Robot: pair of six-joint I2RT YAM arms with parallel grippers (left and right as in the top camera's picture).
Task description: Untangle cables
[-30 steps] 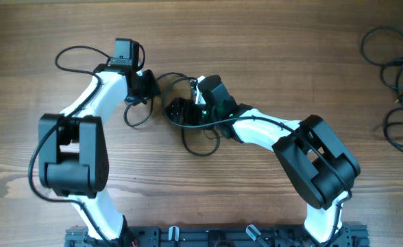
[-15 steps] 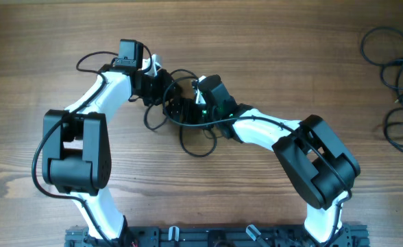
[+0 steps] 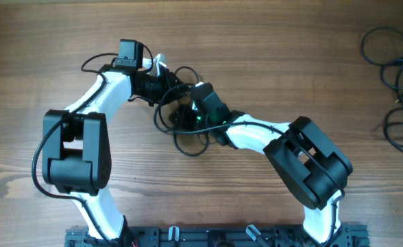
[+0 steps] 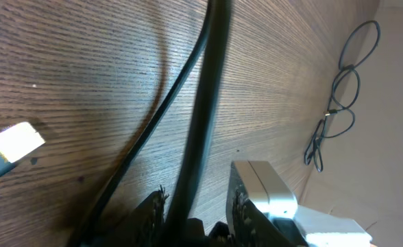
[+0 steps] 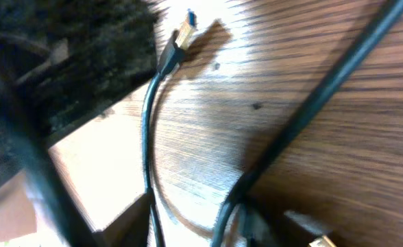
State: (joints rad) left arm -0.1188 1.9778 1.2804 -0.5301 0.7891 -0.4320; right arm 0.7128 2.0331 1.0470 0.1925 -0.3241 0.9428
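Left arm: the white-and-black jointed left arm [image 3: 105, 96] reaches forward, wrist bent to the right.
Left gripper: the black two-finger left gripper [image 3: 162, 82] points right, fingers [image 4: 246, 206] a little apart; grip unclear.
Right arm: the white-and-black jointed right arm [image 3: 256, 134] stretches left.
Right gripper: the black two-finger right gripper [image 3: 182, 115] sits just beside the left one, jaws blurred.

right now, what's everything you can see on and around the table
tangled cables: one bundle, black, table centre between the grippers
plug end: one, gold-tipped, on the wood by the tangle
loose cables: one looped group, black, far right of the table
table: one, brown wood
rail: one, black, along the near edge
left arm: one, white and black
right arm: one, white and black
left gripper: one, black, a cable between its fingers
right gripper: one, black, at the tangle
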